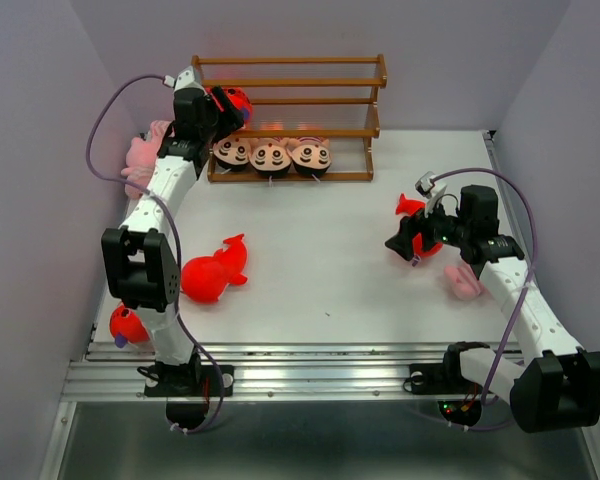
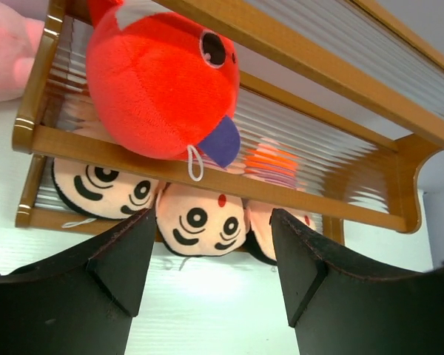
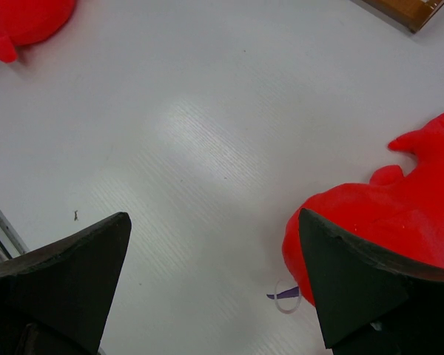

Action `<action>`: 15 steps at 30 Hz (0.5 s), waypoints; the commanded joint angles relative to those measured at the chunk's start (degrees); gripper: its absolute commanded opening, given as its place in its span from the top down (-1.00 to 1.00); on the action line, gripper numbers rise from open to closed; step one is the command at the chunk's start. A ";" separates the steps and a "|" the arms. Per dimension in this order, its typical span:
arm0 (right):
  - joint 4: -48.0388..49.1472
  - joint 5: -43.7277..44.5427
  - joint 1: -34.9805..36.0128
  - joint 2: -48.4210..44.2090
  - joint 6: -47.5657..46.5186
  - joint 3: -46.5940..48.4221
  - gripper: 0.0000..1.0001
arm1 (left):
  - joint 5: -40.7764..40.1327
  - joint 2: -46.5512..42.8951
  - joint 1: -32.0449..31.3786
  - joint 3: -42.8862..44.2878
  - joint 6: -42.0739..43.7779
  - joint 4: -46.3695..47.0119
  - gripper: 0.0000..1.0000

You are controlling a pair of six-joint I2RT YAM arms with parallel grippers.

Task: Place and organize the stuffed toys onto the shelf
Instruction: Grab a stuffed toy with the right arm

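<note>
Left gripper [image 2: 214, 222]: the fingers are standing wide apart and gripping nothing. It is hovering at the left end of the shelf [image 2: 303, 70], just in front of the middle tier.
Shelf fish [image 2: 159, 85]: it is lying on the middle tier at the left end, just beyond the left fingertips and apart from them.
Right gripper [image 3: 213, 222]: the fingers are spread wide and holding nothing. It is hanging low over the right part of the table [image 3: 207, 133].
Right fish [image 3: 385, 214]: it is lying on the table outside the finger gap, just beside one finger. Whether they are touching cannot be told.
Red fish, count: four are showing. These are the shelf fish, the right fish, the centre fish [image 1: 212, 275] left of mid-table, and the near-left fish [image 1: 127, 323], which is sitting partly behind the left arm.
Boy dolls [image 1: 270, 157], count: three are sitting abreast on the bottom tier, filling its left part.
Pink toys, count: the right pink toy [image 1: 465, 282] is lying beside the right arm. The pink cluster [image 1: 145, 155] is lying at the far left, just beside the shelf, and how many it is holding cannot be told.
Left wrist view only: it is showing the shelf fish's white loop.
Top view only: it is showing the near-left fish and the right pink toy.
Right wrist view only: it is showing the open gap between the right fingers.
</note>
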 commanded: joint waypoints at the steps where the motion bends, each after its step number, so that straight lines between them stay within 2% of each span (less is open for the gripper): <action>1: 2.71 0.07 -0.23 -0.54 -0.22 0.00 -1.00 | -2.76 1.89 -0.22 6.60 -4.92 -2.12 -0.47; 4: 2.80 0.15 -0.23 -0.54 -0.22 -0.09 -1.00 | -3.11 5.50 -0.31 9.86 -7.03 -2.65 -0.46; 9: 2.71 0.42 -0.23 -0.54 -0.31 0.00 -1.00 | -8.11 10.95 -0.49 15.39 -9.49 -3.88 -0.44; 15: 2.71 0.68 -0.23 -0.54 -0.40 -0.09 -1.00 | -11.81 15.27 -0.66 20.93 -9.85 -6.69 -0.40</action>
